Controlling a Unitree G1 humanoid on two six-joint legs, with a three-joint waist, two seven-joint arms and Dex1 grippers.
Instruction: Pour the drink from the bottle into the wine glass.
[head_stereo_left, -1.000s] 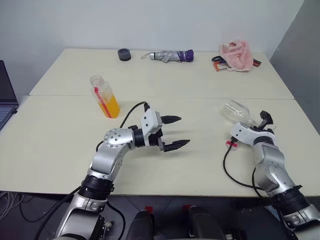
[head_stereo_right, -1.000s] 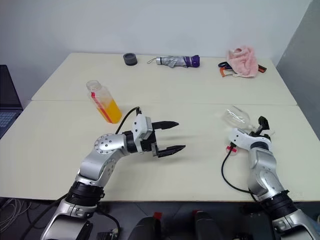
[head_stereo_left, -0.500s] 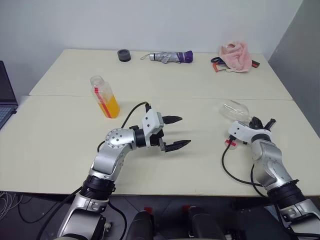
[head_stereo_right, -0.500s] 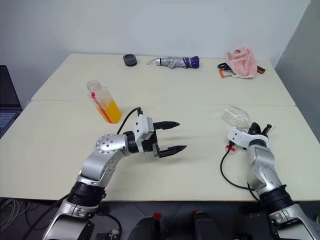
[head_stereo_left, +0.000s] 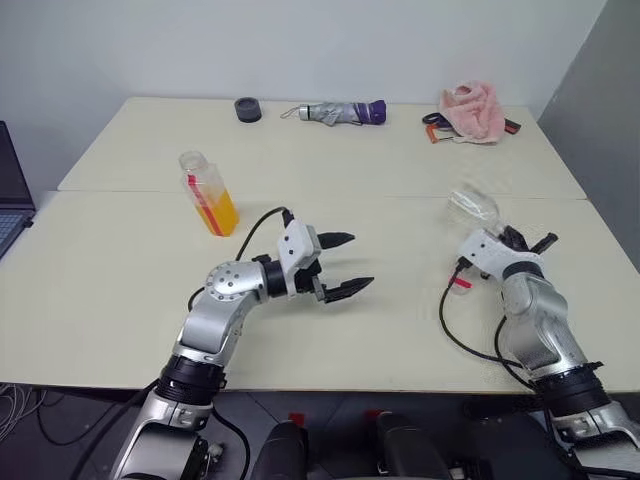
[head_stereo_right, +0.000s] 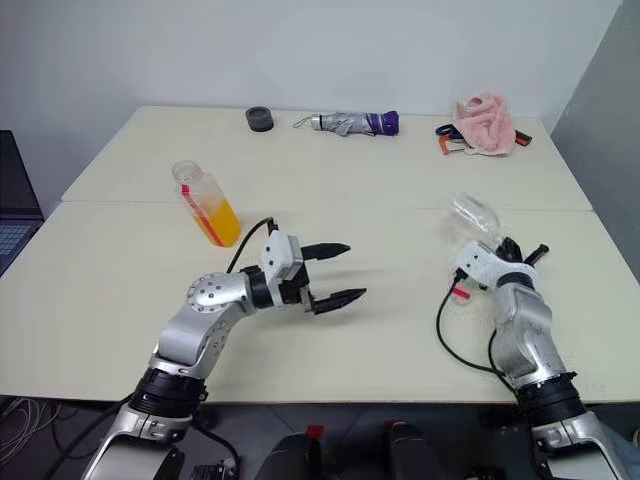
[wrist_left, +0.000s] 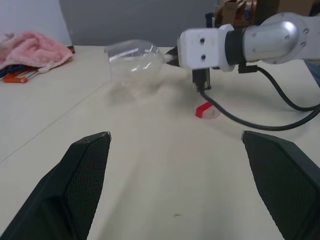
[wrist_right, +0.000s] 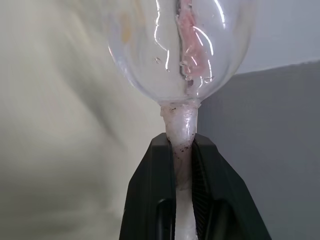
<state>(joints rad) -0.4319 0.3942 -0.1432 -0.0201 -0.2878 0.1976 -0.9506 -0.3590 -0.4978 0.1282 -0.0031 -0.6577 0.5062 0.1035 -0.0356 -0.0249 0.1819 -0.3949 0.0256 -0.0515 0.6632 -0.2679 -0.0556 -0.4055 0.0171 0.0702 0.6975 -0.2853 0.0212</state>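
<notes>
Nearest, the left end effector (head_stereo_left: 335, 265) hangs over the middle of the tabletop (head_stereo_left: 120, 280), its fingers spread wide and empty, pointing right. On the right, the right end effector (wrist_right: 180, 155) is clamped on the stem of the wine glass (head_stereo_left: 473, 208), whose bowl leans up and away, not upright. Farther off and to the left stands the bottle (head_stereo_left: 209, 192), upright and uncapped, with the drink (head_stereo_left: 221, 214) in its lower half; it lies behind the left arm, the nearer one, which must turn back leftward to reach it.
</notes>
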